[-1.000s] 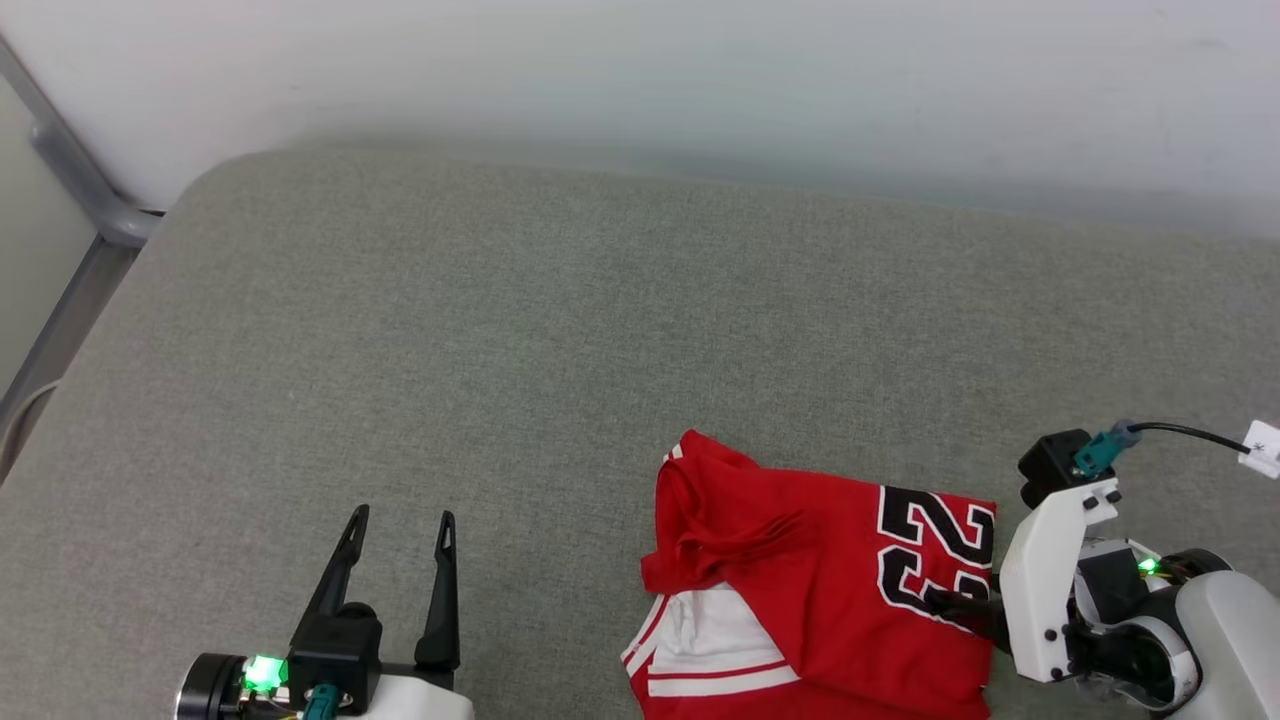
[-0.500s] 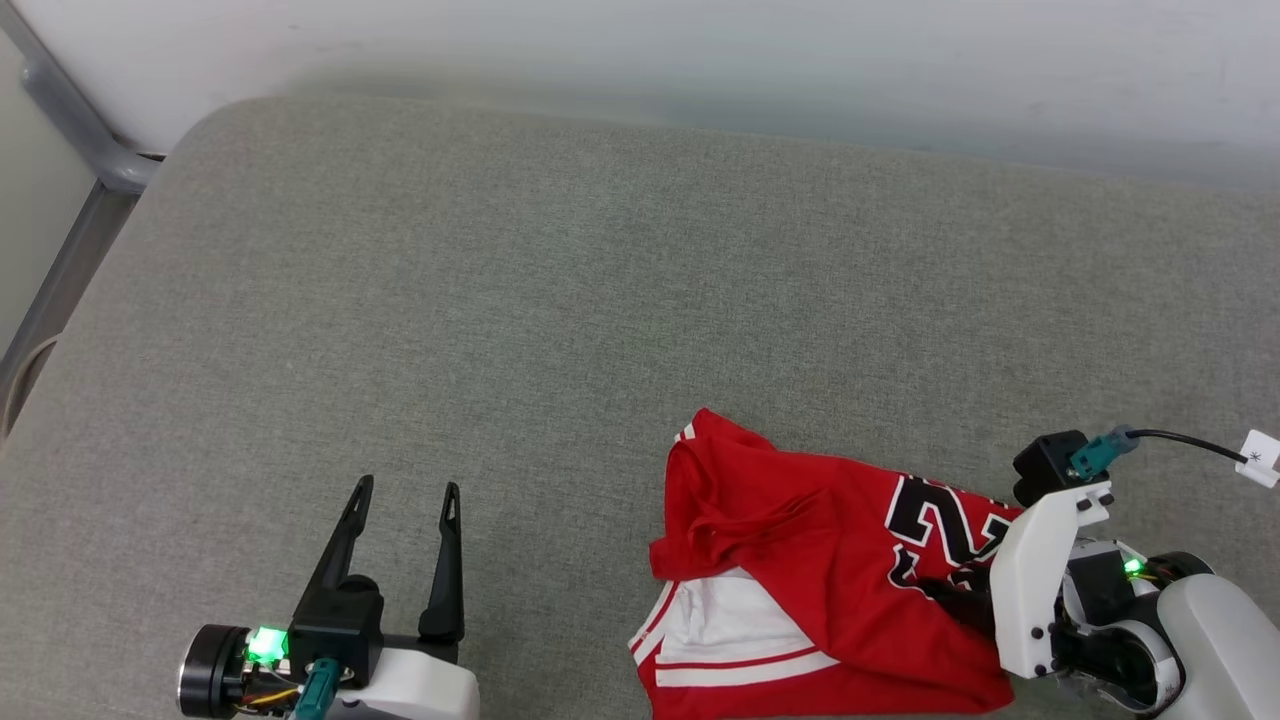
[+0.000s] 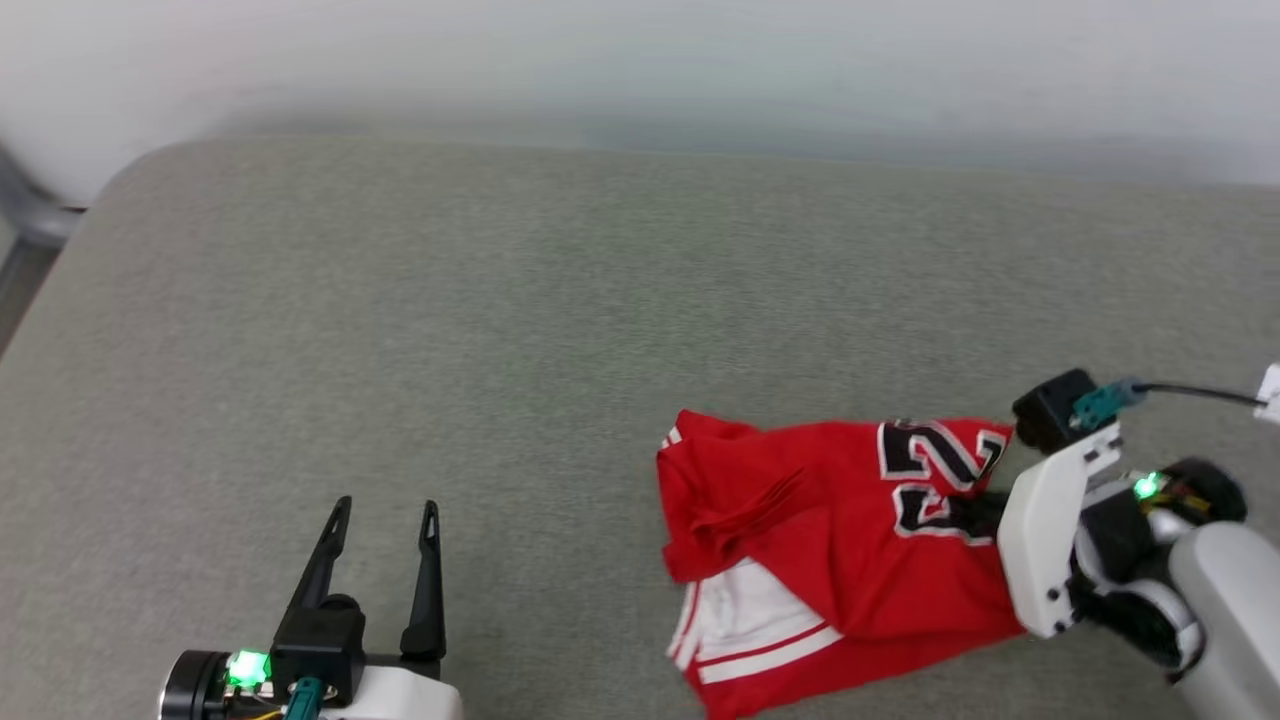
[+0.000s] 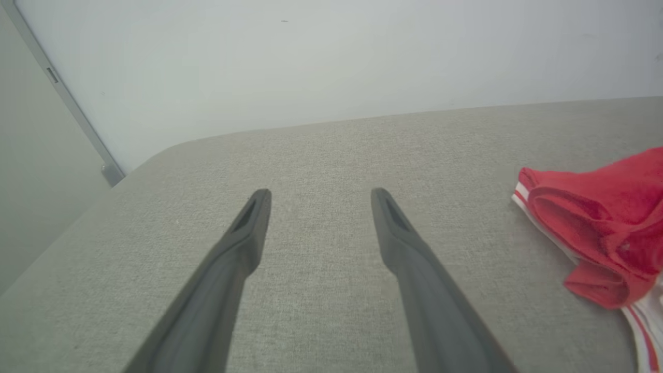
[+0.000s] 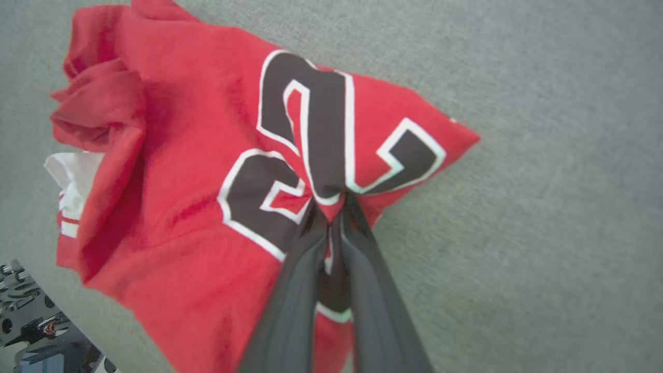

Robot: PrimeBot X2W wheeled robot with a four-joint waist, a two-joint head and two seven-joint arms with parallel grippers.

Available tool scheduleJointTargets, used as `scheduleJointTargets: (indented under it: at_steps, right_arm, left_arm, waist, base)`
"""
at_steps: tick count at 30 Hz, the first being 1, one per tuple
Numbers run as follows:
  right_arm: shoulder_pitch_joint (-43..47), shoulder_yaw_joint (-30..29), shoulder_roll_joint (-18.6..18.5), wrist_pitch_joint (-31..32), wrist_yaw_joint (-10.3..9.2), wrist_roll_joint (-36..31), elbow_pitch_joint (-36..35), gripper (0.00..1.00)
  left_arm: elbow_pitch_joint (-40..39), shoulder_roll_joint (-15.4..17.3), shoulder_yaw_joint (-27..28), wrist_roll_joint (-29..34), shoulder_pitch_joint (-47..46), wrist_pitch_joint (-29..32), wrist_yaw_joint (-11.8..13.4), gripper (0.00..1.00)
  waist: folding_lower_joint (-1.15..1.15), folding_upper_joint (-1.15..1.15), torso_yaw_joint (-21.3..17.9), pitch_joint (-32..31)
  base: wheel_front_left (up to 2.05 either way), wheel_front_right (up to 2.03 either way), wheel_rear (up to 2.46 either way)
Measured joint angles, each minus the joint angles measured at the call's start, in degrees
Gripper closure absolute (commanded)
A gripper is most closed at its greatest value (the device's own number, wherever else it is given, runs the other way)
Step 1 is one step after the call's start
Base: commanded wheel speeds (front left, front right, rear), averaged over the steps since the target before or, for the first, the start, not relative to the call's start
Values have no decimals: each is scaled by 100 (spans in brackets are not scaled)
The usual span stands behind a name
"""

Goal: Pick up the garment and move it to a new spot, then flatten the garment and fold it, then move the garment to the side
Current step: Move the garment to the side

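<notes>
The garment (image 3: 810, 540), a red jersey with white sleeve ends and a dark number outlined in white, lies bunched on the grey cushion at the lower right of the head view. My right gripper (image 5: 330, 207) is shut on the garment (image 5: 181, 207), pinching a fold of cloth at the printed number and pulling it up into a peak. In the head view the right gripper (image 3: 975, 512) reaches in from the right. My left gripper (image 3: 385, 510) stands open over bare cushion at the lower left, well apart from the jersey. The left wrist view has the left gripper (image 4: 318, 194) open and the garment (image 4: 601, 223) at the right edge.
The wide grey fabric cushion (image 3: 500, 330) stretches to a pale wall (image 3: 640, 60) at the back. A grey metal frame (image 4: 67, 98) runs down the far left corner. The cushion's rounded left edge (image 3: 60, 260) drops off at the left.
My right gripper has shut on the cloth at the number and lifted it, bunching the jersey's right side. The head camera has shifted. The left gripper stays open.
</notes>
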Motion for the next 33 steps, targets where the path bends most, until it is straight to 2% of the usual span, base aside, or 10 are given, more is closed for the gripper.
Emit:
scheduleJointTargets:
  at_steps: [1, 5, 10, 15, 23, 33]
  right_arm:
    - [-242, 43, -234, -60, 0, -123, -147, 100]
    - [-564, 94, -528, -94, 0, -274, -271, 100]
    - [-915, 22, -753, -108, 0, -359, -374, 100]
    - [-1181, -314, -931, -129, 0, -537, -288, 100]
    - [-1347, -1323, -1171, -138, 1, -1098, 34, 100]
    - [-1567, -2692, -1510, 18, 1, -1957, 519, 100]
  left_arm:
    - [-48, 7, 52, 0, 31, 0, 14, 0]
    - [-120, 23, 122, -4, 26, 0, 32, 0]
    - [-229, 59, 200, -1, -42, 0, 46, 0]
    - [-388, 157, 266, 11, -221, 0, 36, 0]
    - [-637, 343, 296, 53, -596, 0, -75, 0]
    - [-901, 464, 285, 57, -1175, 0, -188, 0]
  waist:
    - [0, 0, -241, 1]
    - [0, 0, -591, 33]
    - [0, 0, -1020, 152]
    - [0, 0, -1274, 489]
    - [0, 0, -1410, 1205]
    - [1, 0, -1248, 2144]
  base:
    - [0, 0, 0]
    - [0, 0, 0]
    - [0, 0, 0]
    - [0, 0, 0]
    - [0, 0, 0]
    - [0, 0, 0]
